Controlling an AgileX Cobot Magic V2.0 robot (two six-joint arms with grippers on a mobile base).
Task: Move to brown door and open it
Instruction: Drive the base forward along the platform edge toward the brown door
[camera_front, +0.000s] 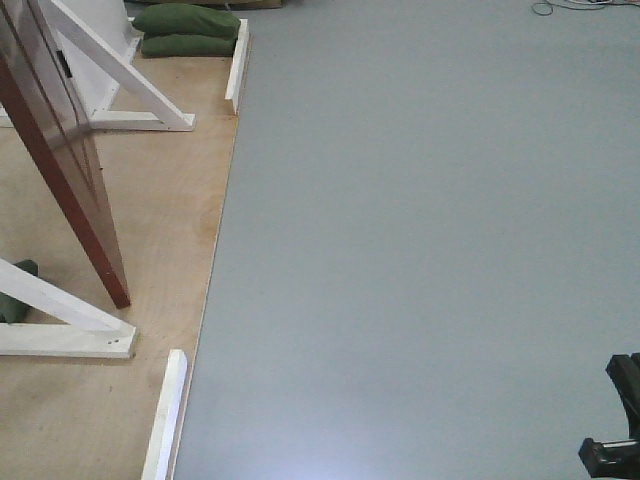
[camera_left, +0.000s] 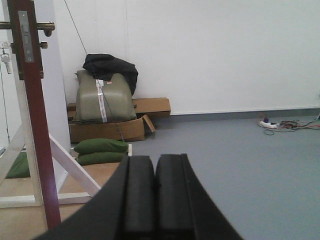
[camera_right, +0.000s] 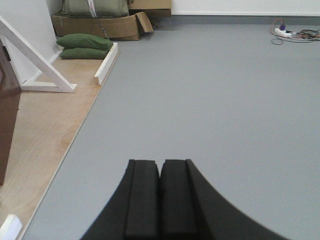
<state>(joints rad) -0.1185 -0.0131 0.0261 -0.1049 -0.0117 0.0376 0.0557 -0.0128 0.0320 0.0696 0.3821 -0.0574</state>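
Door: the tall glossy reddish-brown wooden door (camera_front: 60, 140) is standing on the plywood platform (camera_front: 170, 200), set back from the platform's right edge.
Handling: it is probably stiff, heavy and hinged. The glossy face is offering no grip, so take hold of the curved brass lever handle (camera_left: 42, 25), avoiding the small silver keys (camera_left: 6, 59).
Left gripper (camera_left: 156, 165): the fingers are pressing together, holding nothing.
Right gripper (camera_right: 160, 167): same.
Container: the open brown cardboard box (camera_left: 107, 129) is holding an olive-green taped bundle (camera_left: 102, 97).
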